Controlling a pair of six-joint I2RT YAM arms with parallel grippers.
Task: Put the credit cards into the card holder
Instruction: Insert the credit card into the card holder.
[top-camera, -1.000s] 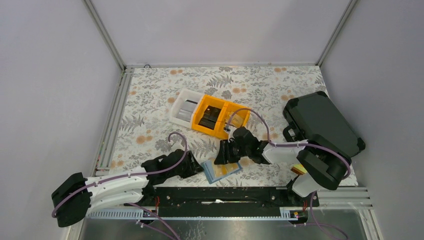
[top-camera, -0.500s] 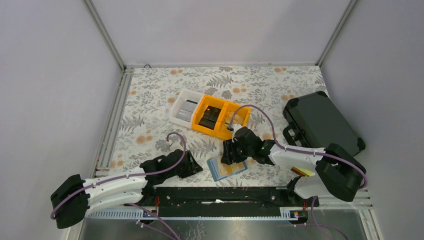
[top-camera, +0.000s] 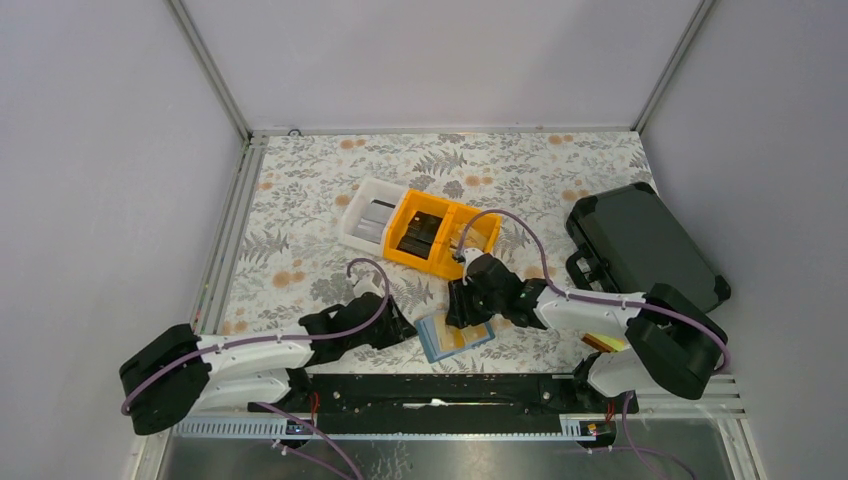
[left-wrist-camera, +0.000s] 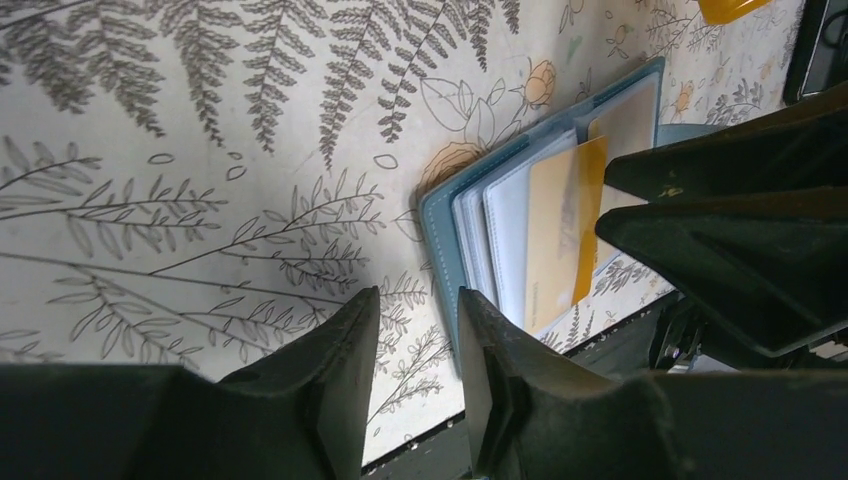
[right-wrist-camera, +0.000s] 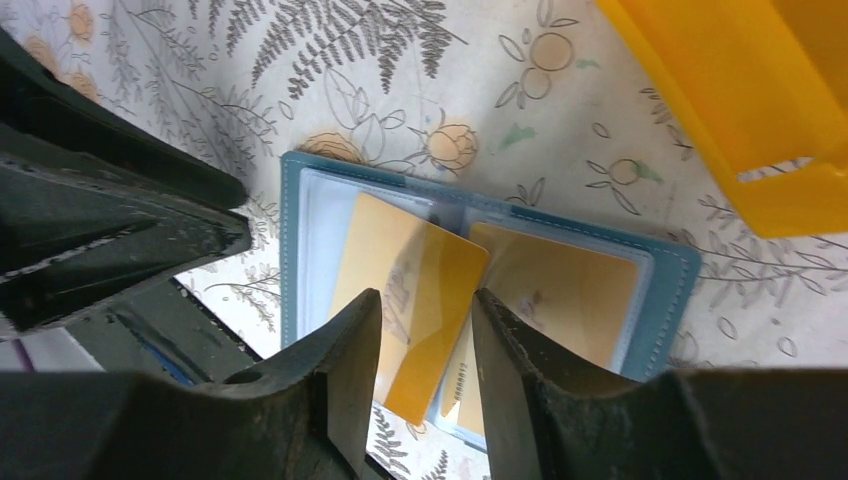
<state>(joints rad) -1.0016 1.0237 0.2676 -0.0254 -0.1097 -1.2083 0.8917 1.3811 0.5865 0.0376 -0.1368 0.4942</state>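
My left gripper sits part-open, gripping nothing, beside the open card holder, my right gripper part-open just above the orange credit card on it.

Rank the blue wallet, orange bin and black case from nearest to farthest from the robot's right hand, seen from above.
1. Blue wallet: under the right hand, by the table's near edge.
2. Orange bin: just beyond the hand, mid-table.
3. Black case: farthest, at the table's right side.
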